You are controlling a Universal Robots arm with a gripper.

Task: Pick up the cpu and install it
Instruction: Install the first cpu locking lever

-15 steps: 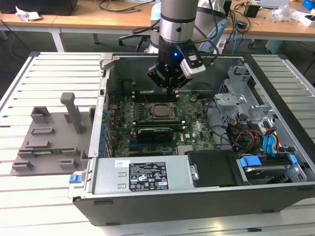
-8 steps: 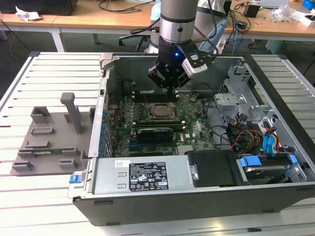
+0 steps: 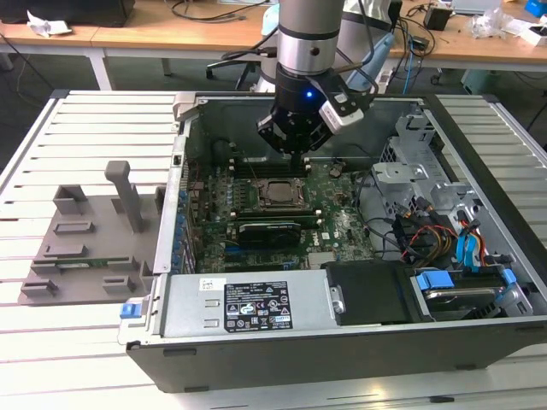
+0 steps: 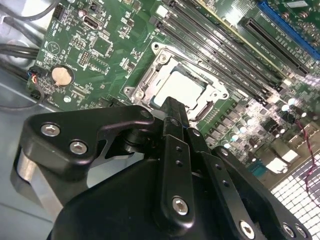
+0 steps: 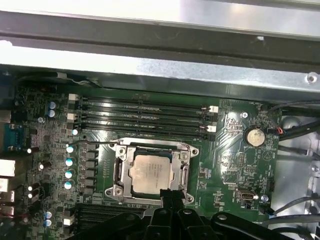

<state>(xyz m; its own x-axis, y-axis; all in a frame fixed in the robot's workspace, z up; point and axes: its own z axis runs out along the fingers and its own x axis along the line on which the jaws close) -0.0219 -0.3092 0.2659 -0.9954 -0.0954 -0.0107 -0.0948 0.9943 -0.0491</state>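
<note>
I read the cpu (image 5: 152, 172) as already seated: it lies flat inside the open socket frame (image 5: 119, 172) on the motherboard (image 5: 225, 175), within the computer case (image 3: 479, 171). My gripper (image 5: 168, 194) hangs over one edge of the chip, fingers drawn together with nothing between them. So the placing looks done; any move I command now calls for staying clear of the frame and memory slots (image 5: 145, 117)

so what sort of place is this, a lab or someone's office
Most likely a robotics lab or workshop: an opened computer case lies on a slatted table, a robot arm's gripper hangs close to the cpu inside it, and wooden benches with cables stand behind.
</note>
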